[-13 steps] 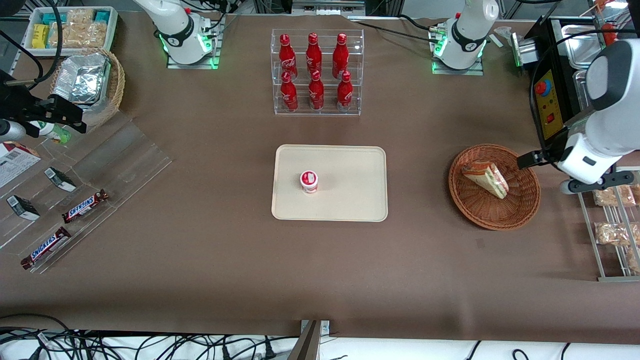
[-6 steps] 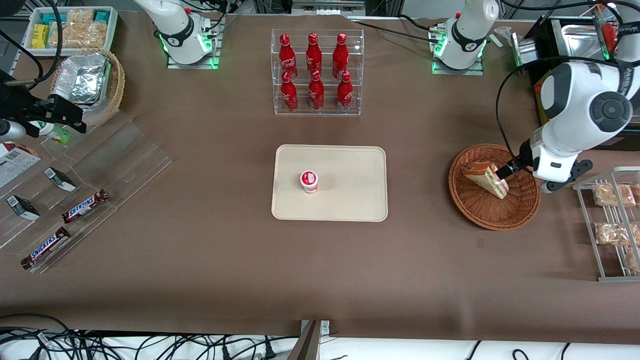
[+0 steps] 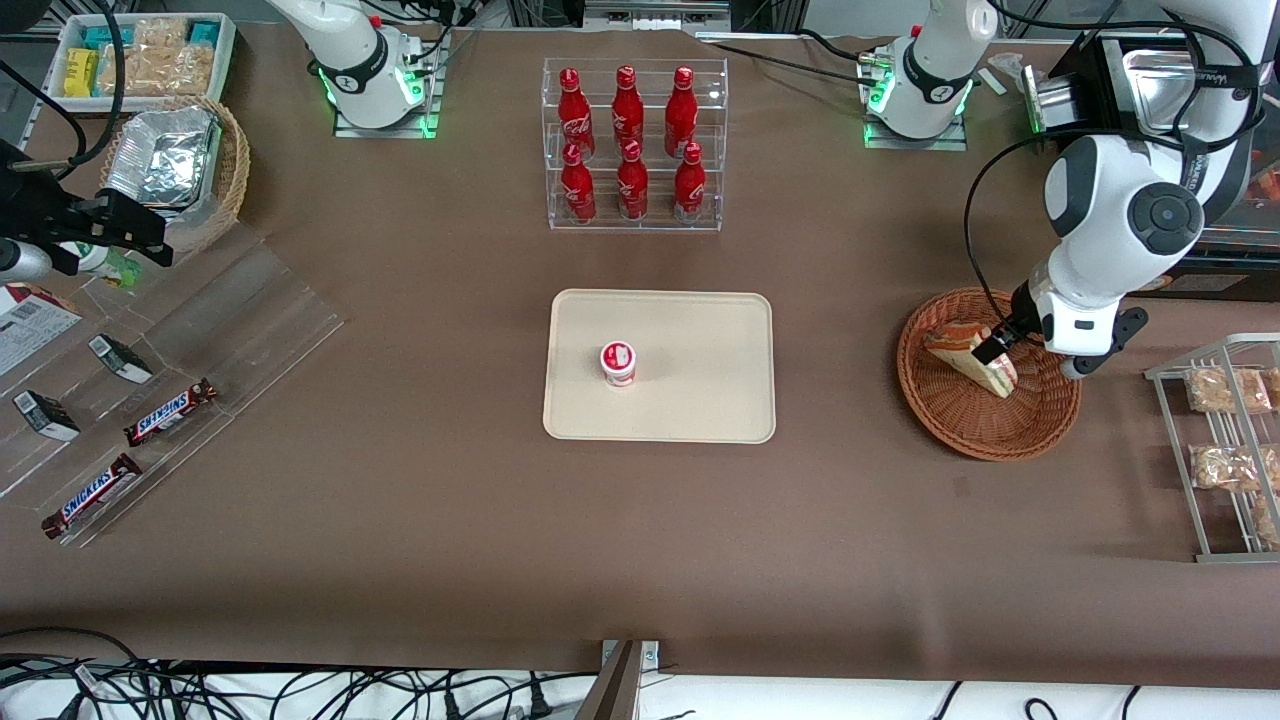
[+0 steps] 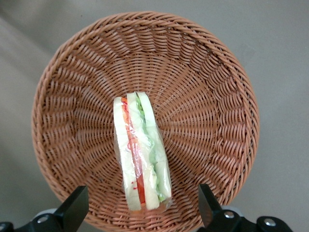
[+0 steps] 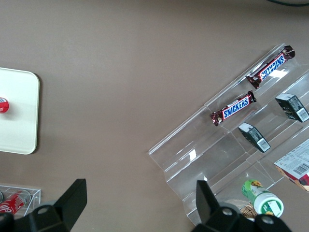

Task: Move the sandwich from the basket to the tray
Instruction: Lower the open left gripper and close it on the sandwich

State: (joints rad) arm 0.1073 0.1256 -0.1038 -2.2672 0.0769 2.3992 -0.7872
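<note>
- A matte brown table covering (image 3: 420,520) spans the whole work surface, evenly lit from above.
- Tangled black cables (image 3: 250,690) lie along the white near edge.

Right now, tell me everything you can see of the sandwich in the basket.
The sandwich is a wedge of white bread with a red layer and a pale green layer between the slices, sealed in clear wrap. It stands on edge in the round reddish-brown wicker basket, filling side up, resting on the woven floor and leaning toward the rim. The gripper hangs well above it, fingers open, one on each side of the wedge and not touching it. It is the only thing in the basket.
</note>
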